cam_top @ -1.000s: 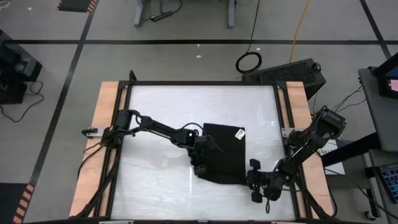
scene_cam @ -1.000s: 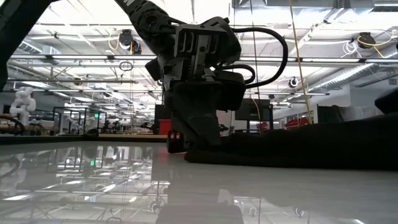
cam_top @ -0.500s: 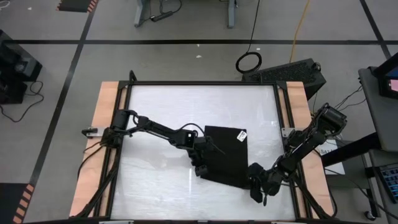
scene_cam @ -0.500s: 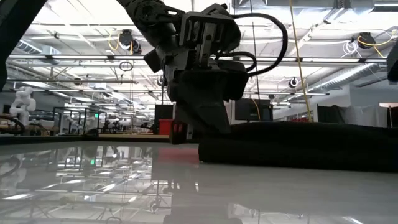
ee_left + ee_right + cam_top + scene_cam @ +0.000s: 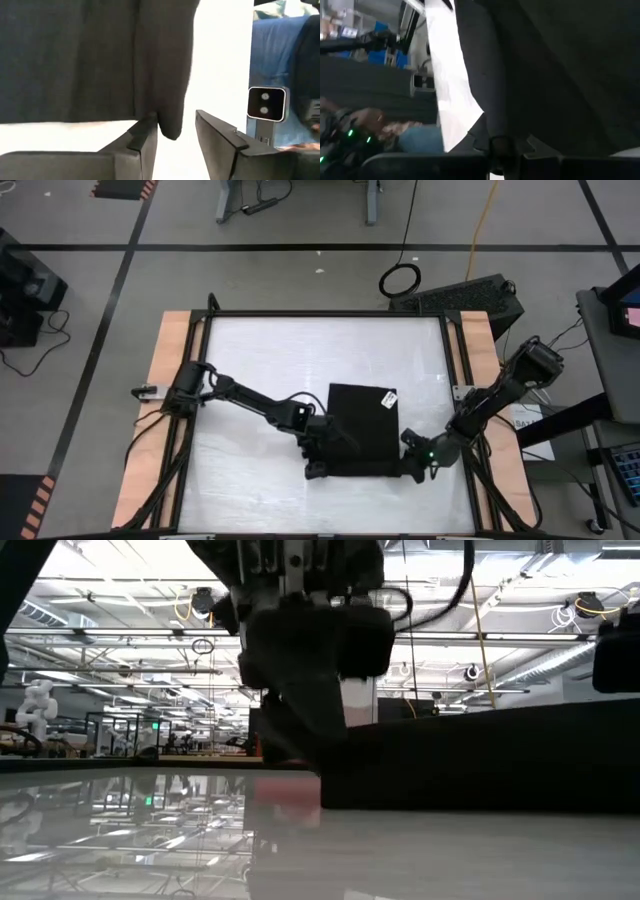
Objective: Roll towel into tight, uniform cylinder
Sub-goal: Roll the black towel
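Observation:
The black towel (image 5: 363, 428) lies flat on the white tabletop, its white tag (image 5: 385, 397) at the far right corner. Its near edge is turned up into a low roll (image 5: 480, 765). My left gripper (image 5: 314, 463) stands open at the roll's left end (image 5: 170, 127), one finger on each side of it. My right gripper (image 5: 410, 460) is shut on the roll's right end. In the low view the left gripper (image 5: 310, 730) looms in front of the roll. My left gripper has the roll's left end (image 5: 167, 131) between its open fingers. The end lies against the inner side of one finger (image 5: 146, 136); the other finger (image 5: 220, 142) stands clear of it. The fingers slant down from the table's left side. My right gripper pinches the rolled near edge at its right end (image 5: 492, 131) between its two shut fingers. The fingers slant down from the table's right side, along the roll. The cloth stays down on the table.
Wooden side rails (image 5: 170, 380) and a black frame edge the tabletop (image 5: 260, 360). Bare white surface lies on the far and left sides of the towel. Cables, a coiled ring (image 5: 400, 278) and equipment stand on the floor beyond the table.
My right gripper has stayed at the towel's near right corner, rolled its wrist and shut on the cloth. My left gripper has shifted toward the near edge along the towel's left side. The towel's slanted near edge now lies straight and thicker.

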